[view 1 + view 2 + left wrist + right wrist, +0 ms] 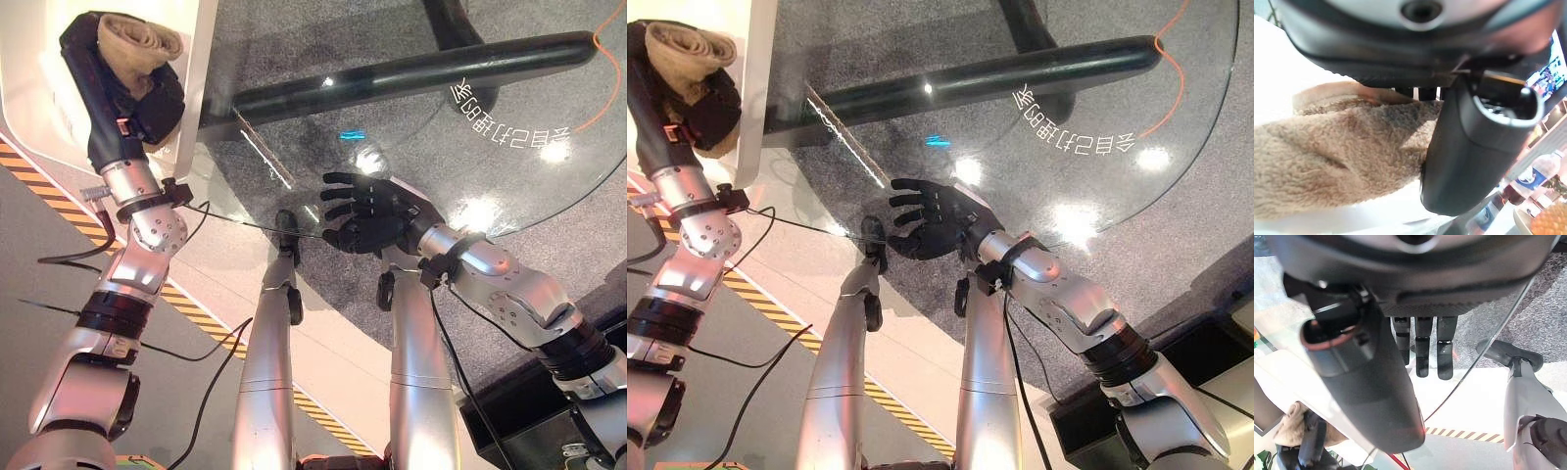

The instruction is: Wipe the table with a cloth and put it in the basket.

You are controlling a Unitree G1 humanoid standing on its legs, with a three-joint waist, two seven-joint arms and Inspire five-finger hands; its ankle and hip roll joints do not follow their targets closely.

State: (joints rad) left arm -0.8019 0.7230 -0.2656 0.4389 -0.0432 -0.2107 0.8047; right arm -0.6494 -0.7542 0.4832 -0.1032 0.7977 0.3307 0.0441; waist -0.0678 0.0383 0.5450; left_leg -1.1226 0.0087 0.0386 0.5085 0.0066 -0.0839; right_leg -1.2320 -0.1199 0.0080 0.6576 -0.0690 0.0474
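The left robot hand (118, 83) is clenched round the tan fleece cloth (137, 41), bunched in its grasp over the white bench (201, 59). The right robot hand (367, 215), fingers spread and empty, hovers well apart above the glass bench (509, 147), so the left arm carries the cloth.

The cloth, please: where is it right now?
The tan cloth is gripped in the left hand, up at the eye views' far left, over the white surface beside the glass table.

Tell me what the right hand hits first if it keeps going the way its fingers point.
Likely the glass top: the right hand is open above the glass table, fingers pointing toward the left hand holding the cloth; depth unclear.
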